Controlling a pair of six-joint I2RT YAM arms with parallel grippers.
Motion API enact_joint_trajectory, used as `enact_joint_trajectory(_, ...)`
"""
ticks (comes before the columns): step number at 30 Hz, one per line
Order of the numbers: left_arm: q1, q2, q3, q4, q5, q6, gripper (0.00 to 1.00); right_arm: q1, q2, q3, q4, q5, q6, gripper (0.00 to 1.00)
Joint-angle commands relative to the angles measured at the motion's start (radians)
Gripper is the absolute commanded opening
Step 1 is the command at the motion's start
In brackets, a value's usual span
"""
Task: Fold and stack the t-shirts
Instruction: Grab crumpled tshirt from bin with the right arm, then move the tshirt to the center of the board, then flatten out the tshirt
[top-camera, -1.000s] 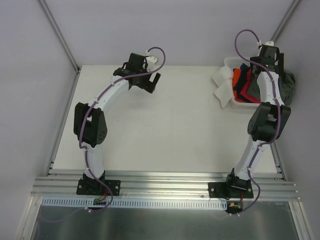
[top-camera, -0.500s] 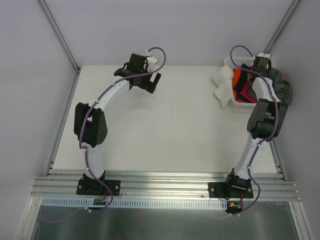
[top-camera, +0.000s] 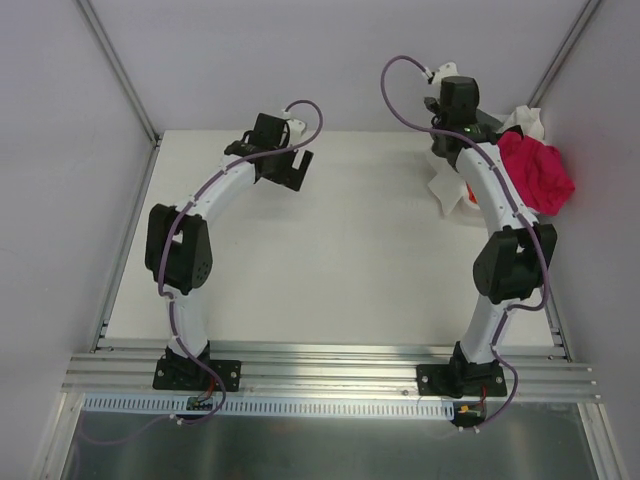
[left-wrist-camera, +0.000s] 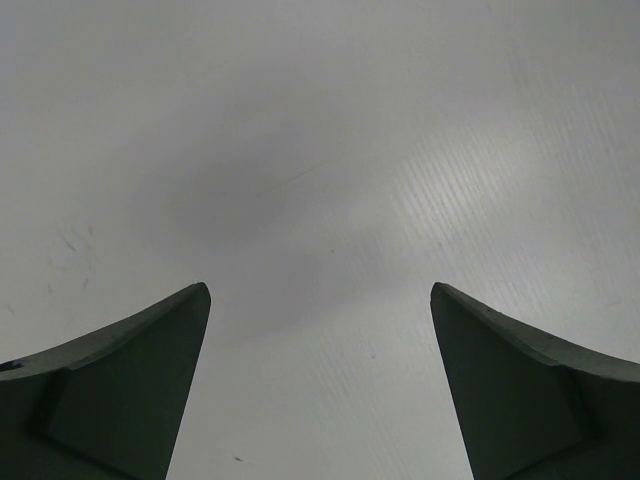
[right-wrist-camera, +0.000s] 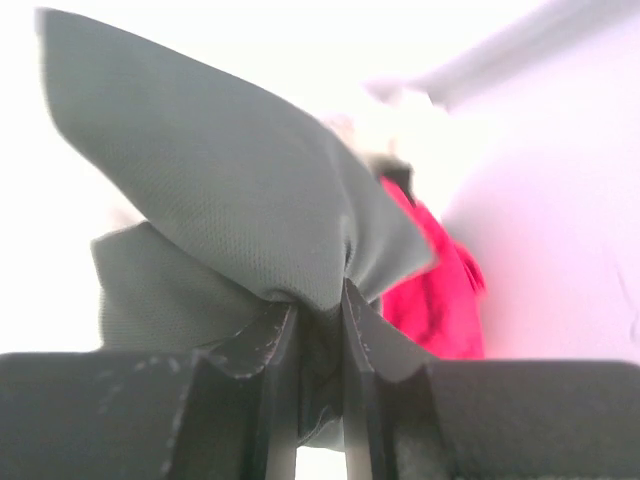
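Note:
In the right wrist view my right gripper (right-wrist-camera: 320, 295) is shut on a bunched fold of a dark grey t-shirt (right-wrist-camera: 220, 170), which spreads out above the fingers. A magenta-pink t-shirt (right-wrist-camera: 430, 290) lies just behind it. From above, the right gripper (top-camera: 462, 125) is raised at the back right, beside the magenta-pink t-shirt (top-camera: 535, 170) heaped at the table's right edge. The arm hides most of the grey cloth there. A white t-shirt (top-camera: 440, 175) droops toward the table. My left gripper (top-camera: 290, 165) hangs open over bare table (left-wrist-camera: 320, 150), far from the shirts.
The magenta-pink shirt and the right arm cover the basket at the back right corner. A white scrap of cloth (top-camera: 530, 118) shows behind it. Grey walls stand close on the left, back and right.
My right gripper closed on the grey t-shirt and lifted up and to the left, out of the basket. The magenta-pink shirt now lies on top. The left arm shifted only slightly.

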Motion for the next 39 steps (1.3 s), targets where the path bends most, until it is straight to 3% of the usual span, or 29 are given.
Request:
enact_joint_trajectory(1, 0.063, -0.062, 0.039, 0.009, -0.061, -0.052, 0.95, 0.072, -0.093, 0.109, -0.068, -0.064, 0.029, 0.17)
enact_joint_trajectory(7, 0.169, -0.079, 0.079, 0.017, -0.106, -0.085, 0.98, 0.17, -0.116, 0.075, -0.163, -0.234, 0.147, 0.21)
enact_joint_trajectory(13, 0.222, -0.087, 0.121, 0.022, -0.183, -0.093, 0.99, 0.182, -0.082, 0.089, -0.293, -0.648, 0.305, 0.12)
enact_joint_trajectory(17, 0.264, -0.102, 0.133, 0.02, -0.189, -0.118, 0.99, 0.254, -0.044, 0.159, -0.362, -0.933, 0.282, 0.09)
enact_joint_trajectory(19, 0.288, -0.11, 0.139, 0.02, -0.203, -0.164, 0.99, 0.306, -0.036, 0.179, -0.361, -0.99, 0.273, 0.03)
enact_joint_trajectory(22, 0.313, -0.114, 0.139, 0.022, -0.237, -0.158, 0.99, 0.324, -0.03, 0.207, -0.287, -1.139, 0.372, 0.03)
enact_joint_trajectory(23, 0.318, -0.114, 0.136, 0.025, -0.246, -0.155, 0.99, 0.322, -0.027, 0.221, -0.275, -1.171, 0.386, 0.07)
enact_joint_trajectory(24, 0.327, -0.116, 0.13, 0.025, -0.246, -0.153, 0.99, 0.322, -0.018, 0.222, -0.295, -1.167, 0.386, 0.2)
enact_joint_trajectory(25, 0.33, -0.119, 0.128, 0.025, -0.244, -0.153, 0.99, 0.317, -0.018, 0.215, -0.316, -1.137, 0.347, 0.74)
enact_joint_trajectory(27, 0.339, -0.121, 0.119, 0.025, -0.231, -0.154, 0.99, 0.291, -0.018, 0.125, -0.374, -0.976, 0.285, 0.99)
enact_joint_trajectory(30, 0.342, -0.121, 0.11, 0.025, -0.215, -0.159, 0.99, 0.19, -0.01, -0.016, -0.382, -0.831, 0.233, 0.97)
enact_joint_trajectory(33, 0.342, -0.114, 0.111, 0.025, -0.206, -0.153, 0.99, 0.113, -0.008, -0.028, -0.388, -0.814, 0.241, 0.97)
enact_joint_trajectory(39, 0.367, -0.119, 0.095, 0.023, -0.181, -0.161, 0.99, 0.271, -0.055, 0.055, -0.453, -0.975, 0.064, 0.97)
